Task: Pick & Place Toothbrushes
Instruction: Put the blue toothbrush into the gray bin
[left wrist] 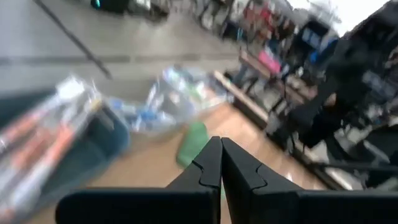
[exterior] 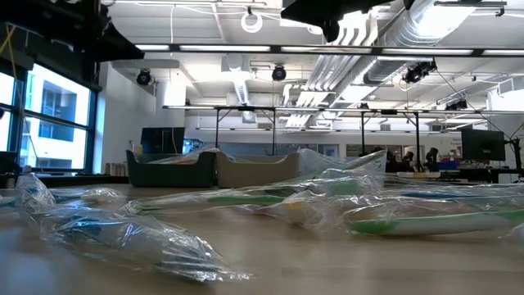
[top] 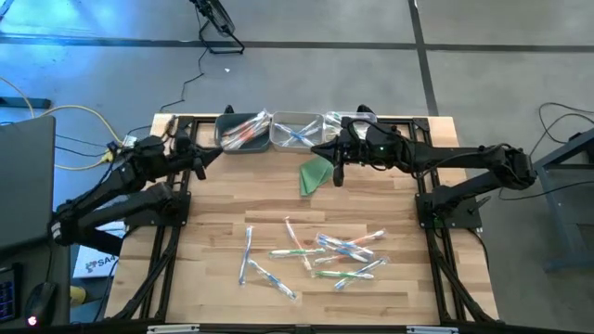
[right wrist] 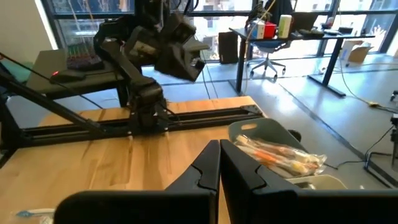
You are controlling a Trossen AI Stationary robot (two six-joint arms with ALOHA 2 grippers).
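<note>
Both clenched, empty: left gripper (top: 200, 167) by bins (top: 243, 134); right gripper (top: 336, 174) beside green cloth (top: 316, 175); toothbrushes (top: 320, 255) loose on desk (top: 213, 209).

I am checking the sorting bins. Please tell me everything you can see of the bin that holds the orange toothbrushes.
The bin is a small, dark grey, open-topped tray with rounded walls, plastic by its look. It stands upright at the table's far edge, left of a second bin and seemingly against it. Inside lie orange-accented toothbrushes in crinkled clear wrappers, jutting over its rim. Neither gripper touches it.
</note>
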